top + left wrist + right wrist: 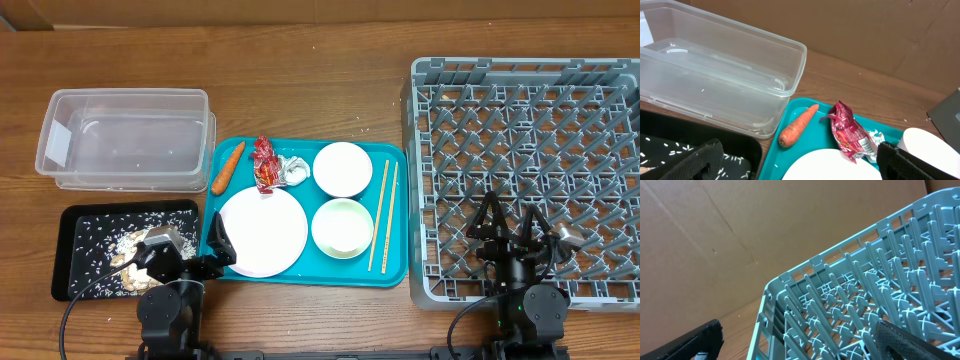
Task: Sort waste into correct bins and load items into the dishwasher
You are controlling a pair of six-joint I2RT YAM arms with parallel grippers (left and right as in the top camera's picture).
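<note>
On the teal tray lie the orange carrot (228, 167), the red wrapper (265, 163), the white tissue ball (294, 171), two white bowls (342, 168) (342, 227), the white plate (262, 230) and the chopsticks (383, 215). The clear tub (125, 140) stands at the left, with the black tray (90, 225) of rice in front of it. The grey dish rack (530, 150) is at the right. My left gripper (187, 250) is open and empty over the plate's left edge; its wrist view shows the carrot (797, 125) and wrapper (850, 132) ahead. My right gripper (513, 225) is open and empty over the rack's front (865, 295).
The teal tray (395, 270) sits between the black tray and the rack. Bare wooden table runs along the back. A brown cardboard wall stands behind the table in both wrist views.
</note>
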